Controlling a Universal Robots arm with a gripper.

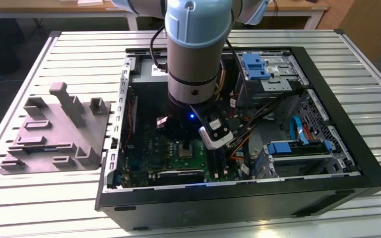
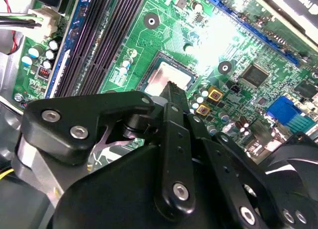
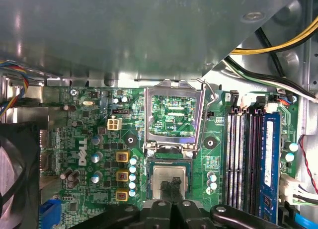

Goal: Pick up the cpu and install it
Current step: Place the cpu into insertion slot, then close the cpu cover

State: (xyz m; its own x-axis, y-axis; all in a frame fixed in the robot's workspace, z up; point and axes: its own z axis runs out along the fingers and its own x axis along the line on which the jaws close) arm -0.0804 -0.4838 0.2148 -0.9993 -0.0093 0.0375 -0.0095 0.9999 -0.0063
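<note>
Over the socket (image 3: 170, 182) — gripper (image 3: 172, 189) tips pressed together, seemingly on cpu (image 3: 169, 183) | load frame (image 3: 174, 114) raised | print unread

The cpu (image 3: 170, 180) sits flat in the dark square socket (image 3: 170, 182) on the green motherboard (image 3: 99, 139), its pale silver-grey metal top facing up. In the first wrist view the socket's metal frame (image 3: 173, 114) stands swung up and open just beyond it. A dark fingertip (image 3: 171, 188) overlaps the chip's near edge; whether it touches cannot be told. In the second wrist view the cpu (image 2: 166, 78) reads as a thin, shiny square, level within its dark border, partly covered at one corner.
</note>
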